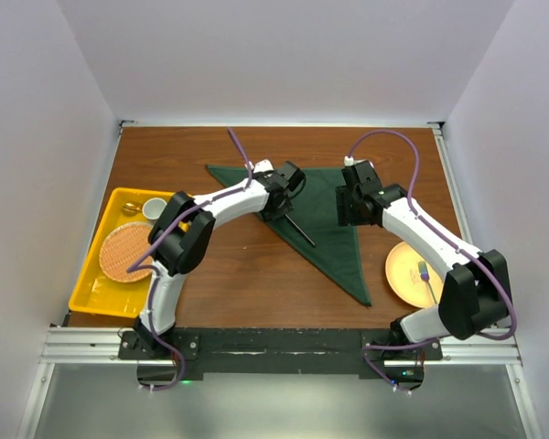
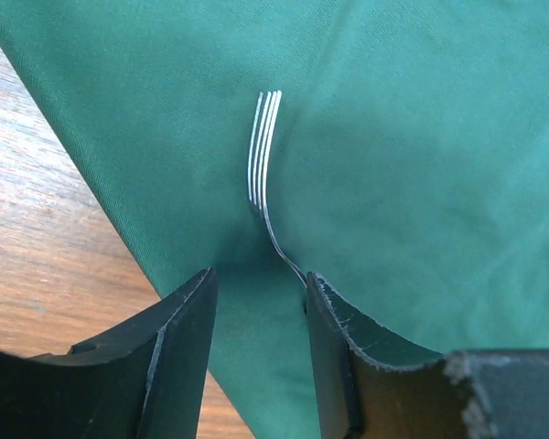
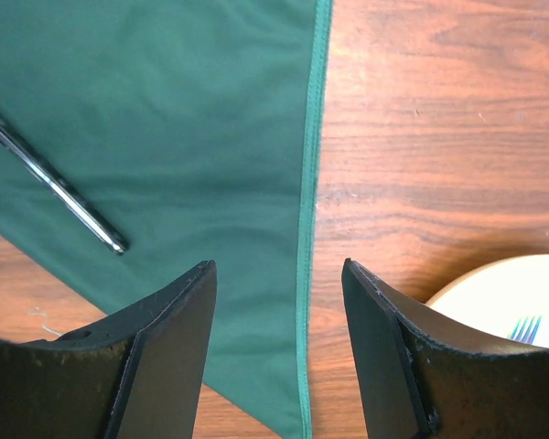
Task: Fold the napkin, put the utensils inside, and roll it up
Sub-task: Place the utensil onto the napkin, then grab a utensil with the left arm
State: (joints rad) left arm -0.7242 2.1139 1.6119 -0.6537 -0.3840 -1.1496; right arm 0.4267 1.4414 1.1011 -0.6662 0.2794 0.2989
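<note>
Well, the left jaws stand partly apart and grip nothing, with the neck of the fork (image 2: 263, 155) running in between them, close against one finger. The fork lies on the green napkin (image 2: 421, 137), which is spread as a triangle on the wooden surface (image 3: 439, 119). The right jaws gape wide and empty over the napkin's hemmed edge, with a cream plate (image 3: 494, 293) nearby.

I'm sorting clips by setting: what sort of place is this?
Probably a lab test cell, not a dining room: bare white walls box in a wooden table, and robot arms are bolted to a metal rail.
</note>
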